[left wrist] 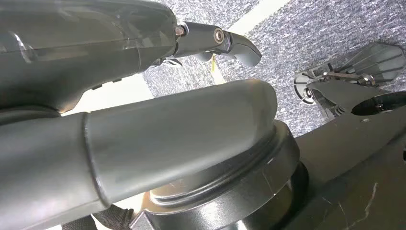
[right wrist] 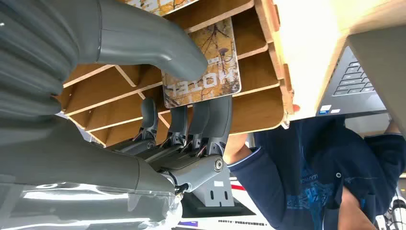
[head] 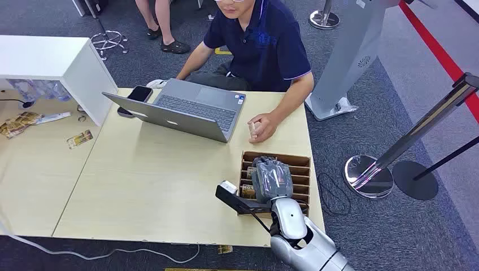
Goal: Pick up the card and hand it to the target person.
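My right hand (head: 272, 178) reaches down into a brown wooden slotted rack (head: 299, 161) at the table's near right corner. In the right wrist view, the card (right wrist: 206, 72), printed with autumn trees and white lettering, stands in a slot of the rack (right wrist: 261, 72). The thumb (right wrist: 158, 43) presses one face and the dark fingers (right wrist: 201, 120) lie against the other, so the right hand (right wrist: 143, 158) pinches it. The seated person (head: 265, 45) in a dark blue shirt rests a hand (head: 261, 127) on the table just beyond the rack. My left hand (left wrist: 143, 124) hangs low with nothing in it.
An open grey laptop (head: 186, 110) and a phone (head: 139, 93) lie at the table's far side. A white cabinet (head: 56, 62) stands at the left, with loose cards (head: 79, 138) beside it. Stanchion bases (head: 370, 175) stand on the carpet to the right.
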Available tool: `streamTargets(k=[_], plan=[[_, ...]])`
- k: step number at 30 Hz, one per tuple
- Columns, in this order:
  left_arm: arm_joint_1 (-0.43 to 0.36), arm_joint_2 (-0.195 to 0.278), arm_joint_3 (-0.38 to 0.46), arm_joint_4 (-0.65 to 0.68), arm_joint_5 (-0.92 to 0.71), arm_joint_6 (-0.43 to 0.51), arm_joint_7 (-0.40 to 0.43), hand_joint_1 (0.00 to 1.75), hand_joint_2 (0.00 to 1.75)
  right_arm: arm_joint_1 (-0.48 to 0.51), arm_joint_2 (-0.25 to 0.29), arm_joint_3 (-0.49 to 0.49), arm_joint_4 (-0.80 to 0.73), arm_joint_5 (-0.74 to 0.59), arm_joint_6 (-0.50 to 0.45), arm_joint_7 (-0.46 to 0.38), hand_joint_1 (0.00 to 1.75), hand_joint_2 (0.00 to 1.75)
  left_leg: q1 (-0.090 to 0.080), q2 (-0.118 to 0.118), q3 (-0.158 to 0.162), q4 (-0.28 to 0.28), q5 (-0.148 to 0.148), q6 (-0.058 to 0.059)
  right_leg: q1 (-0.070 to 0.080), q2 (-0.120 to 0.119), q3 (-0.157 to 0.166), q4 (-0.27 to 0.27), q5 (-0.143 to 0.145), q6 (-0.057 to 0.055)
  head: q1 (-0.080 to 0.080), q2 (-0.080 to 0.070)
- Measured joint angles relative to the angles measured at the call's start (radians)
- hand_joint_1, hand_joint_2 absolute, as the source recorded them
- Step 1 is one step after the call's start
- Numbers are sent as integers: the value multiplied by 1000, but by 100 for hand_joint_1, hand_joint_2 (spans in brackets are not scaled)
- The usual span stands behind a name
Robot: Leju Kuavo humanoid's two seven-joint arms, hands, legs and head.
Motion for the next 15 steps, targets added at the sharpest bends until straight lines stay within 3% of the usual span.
streamTargets(k=[5,15], plan=[[0,0,0,0,0,0,0,0,0,2,-4,0,-6,1,3,1,107,175,0,0,0,0,0,0,0,0,0,0,0,0,0,0],[2,0,0,0,1,0,-1,0,0,9,-12,-2,-13,-9,11,-2,133,175,0,0,0,0,0,0,0,0,0,0,0,0,0,0]])
